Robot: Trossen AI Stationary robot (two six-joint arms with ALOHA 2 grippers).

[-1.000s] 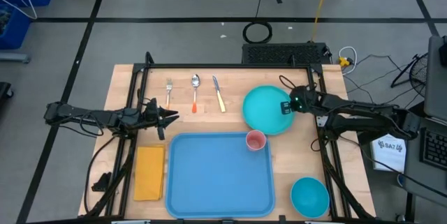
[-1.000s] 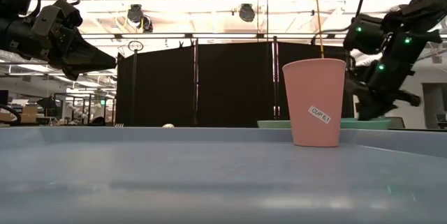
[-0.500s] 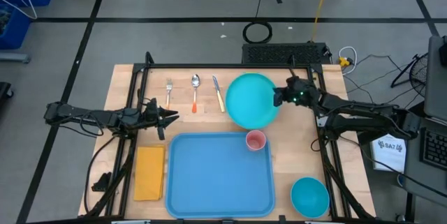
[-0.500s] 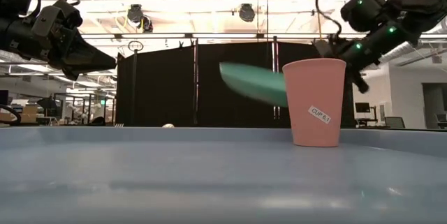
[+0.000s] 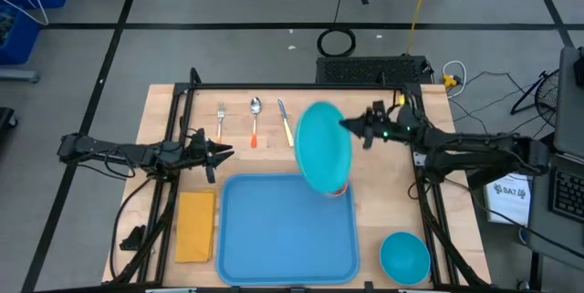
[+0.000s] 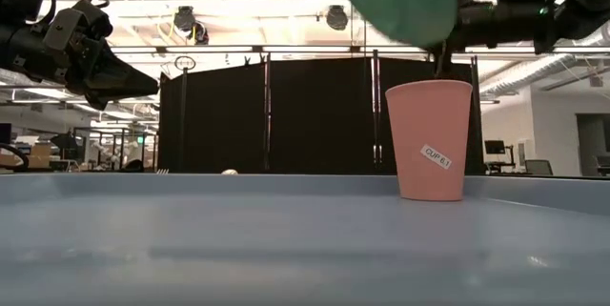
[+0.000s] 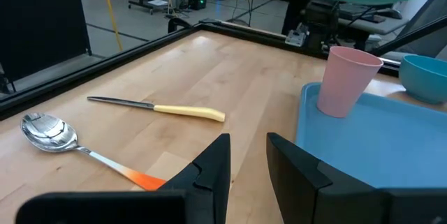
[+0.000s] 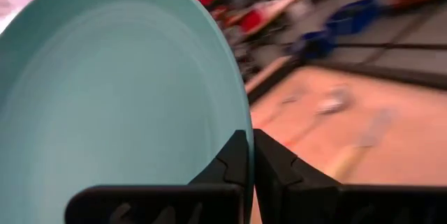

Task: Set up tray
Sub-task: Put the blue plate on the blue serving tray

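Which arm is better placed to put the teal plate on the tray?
The right: its gripper already holds the plate tilted above the tray. The left gripper waits beside it.

Light-blue tray flat at table's near edge

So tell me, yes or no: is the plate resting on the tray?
No, the right hand holds the plate tilted, lifted above the tray.

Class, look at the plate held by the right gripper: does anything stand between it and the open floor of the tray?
Yes. The pink cup stands on the tray at its far right corner, directly under the plate held by the right gripper.
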